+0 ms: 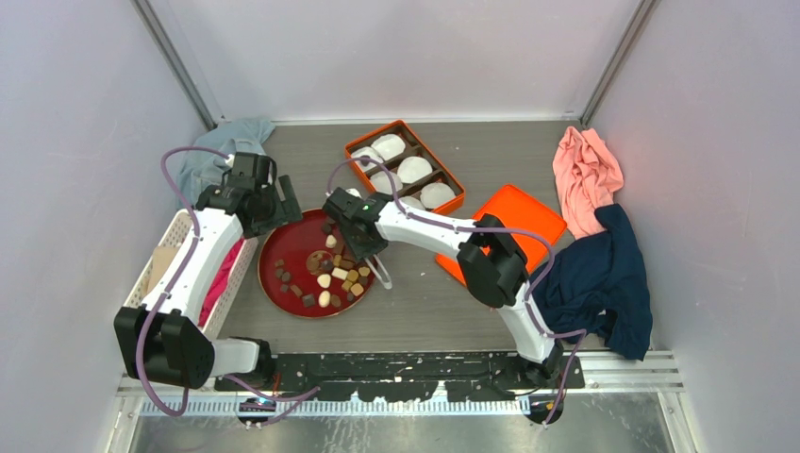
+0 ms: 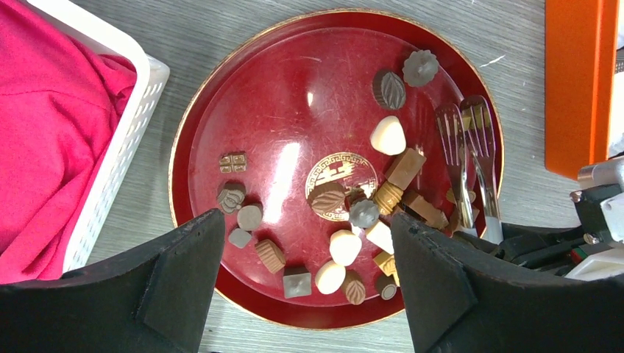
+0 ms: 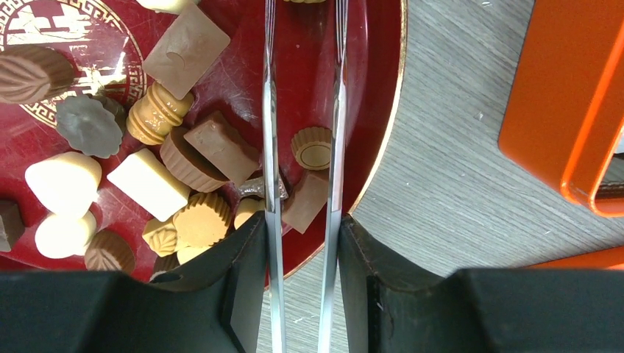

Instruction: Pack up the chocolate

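While the brown, tan and cream chocolate pieces are all lying on the round red plate, the white paper cups in the orange box at 1 o'clock are sitting seemingly unfilled. Packing is barely starting. Right pincer is clenching metal tongs; left pincer is hanging released.

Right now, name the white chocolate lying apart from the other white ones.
The teardrop-shaped white piece nearest the tongs; the other three cluster together.

The top camera looks down from behind the arms; 2 wrist cameras look down close; all 3 share the round red tray.
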